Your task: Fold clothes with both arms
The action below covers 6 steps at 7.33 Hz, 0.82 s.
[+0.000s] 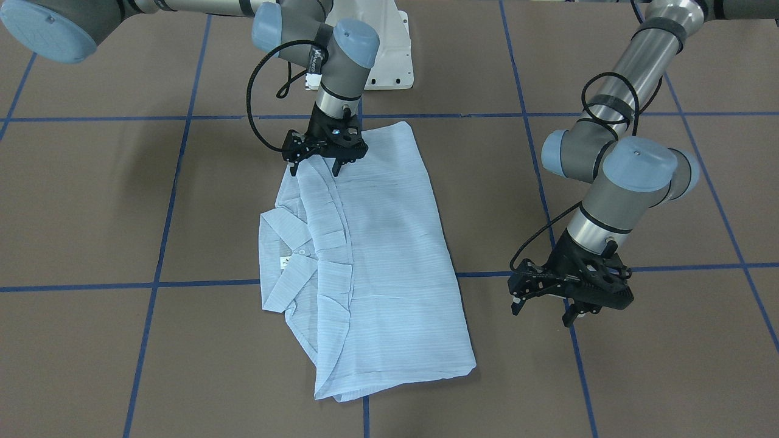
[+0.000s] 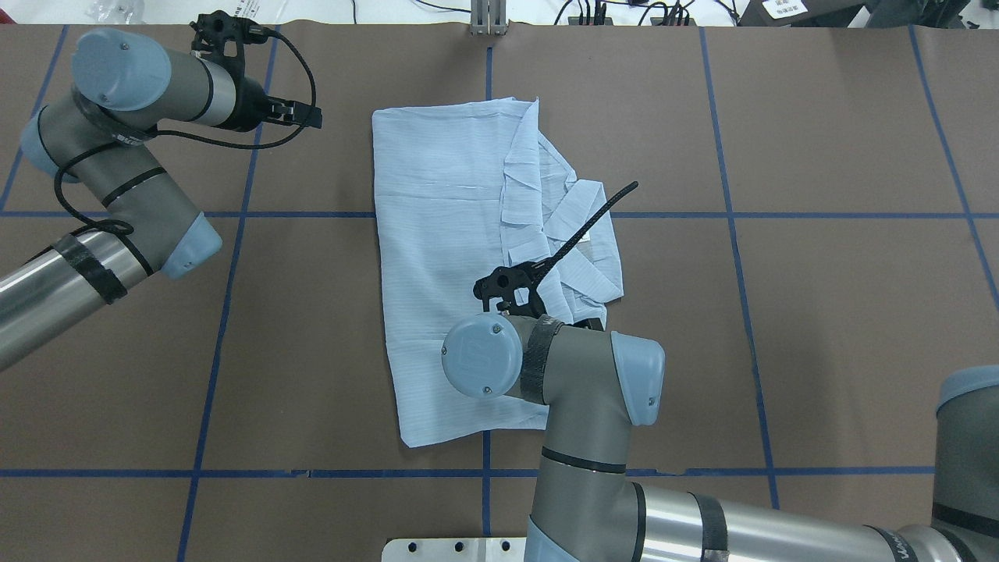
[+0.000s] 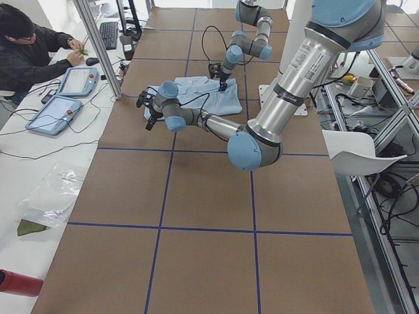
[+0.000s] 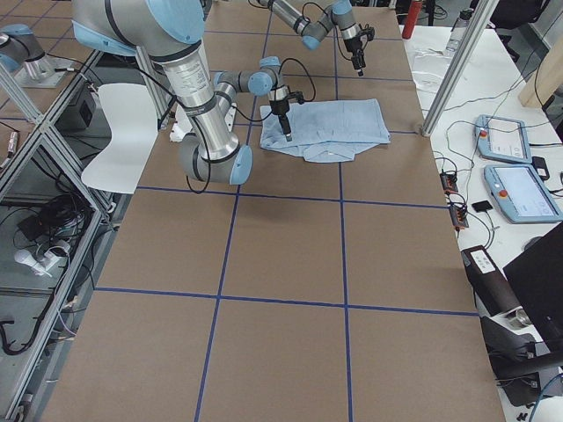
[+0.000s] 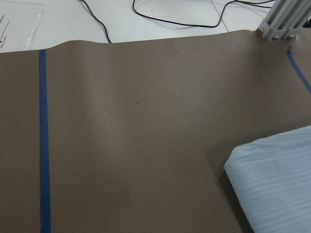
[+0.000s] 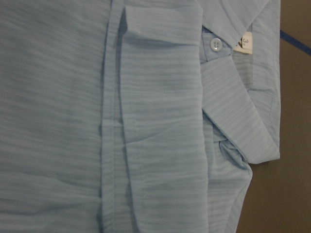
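The light blue striped shirt (image 1: 389, 255) lies folded into a flat rectangle on the brown table, its collar and button placket on one long side. It also shows in the overhead view (image 2: 445, 257). My right gripper (image 1: 315, 167) is open, fingertips down on the shirt's edge nearest the robot base, next to the placket. Its wrist view shows the placket, the collar and a button (image 6: 215, 43) close up. My left gripper (image 1: 543, 311) is open and empty, hovering above bare table beside the shirt's far corner. Its wrist view shows mostly bare table, with that shirt corner (image 5: 277, 184) at the lower right.
Blue tape lines (image 1: 201, 283) grid the brown table. The white pedestal base (image 1: 389, 55) stands just behind the shirt. An aluminium post (image 2: 488, 16) rises at the far table edge. A seated operator (image 3: 29, 46) and tablets (image 3: 75, 82) are beyond that edge.
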Available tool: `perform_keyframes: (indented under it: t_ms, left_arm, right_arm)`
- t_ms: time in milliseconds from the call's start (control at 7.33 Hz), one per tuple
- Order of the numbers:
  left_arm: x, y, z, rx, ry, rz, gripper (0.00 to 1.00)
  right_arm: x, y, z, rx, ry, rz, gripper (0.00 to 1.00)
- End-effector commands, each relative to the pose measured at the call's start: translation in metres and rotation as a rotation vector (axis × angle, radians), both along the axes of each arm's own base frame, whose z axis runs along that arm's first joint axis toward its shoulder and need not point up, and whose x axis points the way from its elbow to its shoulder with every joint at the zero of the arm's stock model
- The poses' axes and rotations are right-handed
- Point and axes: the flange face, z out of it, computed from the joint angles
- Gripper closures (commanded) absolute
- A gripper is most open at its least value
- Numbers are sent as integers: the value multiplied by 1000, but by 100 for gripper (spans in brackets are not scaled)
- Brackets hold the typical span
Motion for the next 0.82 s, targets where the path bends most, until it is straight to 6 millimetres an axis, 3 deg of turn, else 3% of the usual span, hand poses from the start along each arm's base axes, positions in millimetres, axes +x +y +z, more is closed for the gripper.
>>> perform_keyframes:
  t_ms: [0, 409, 682]
  left_arm:
    - [1, 1, -1, -3, 3, 1, 0]
    - [2, 1, -1, -3, 3, 3, 0]
    - [3, 2, -1, -1, 4, 4, 0]
  right_arm:
    - [2, 0, 6, 3, 47, -23, 0]
    - [3, -1, 7, 3, 57, -27, 0]
    - [5, 0, -5, 2, 34, -29, 0]
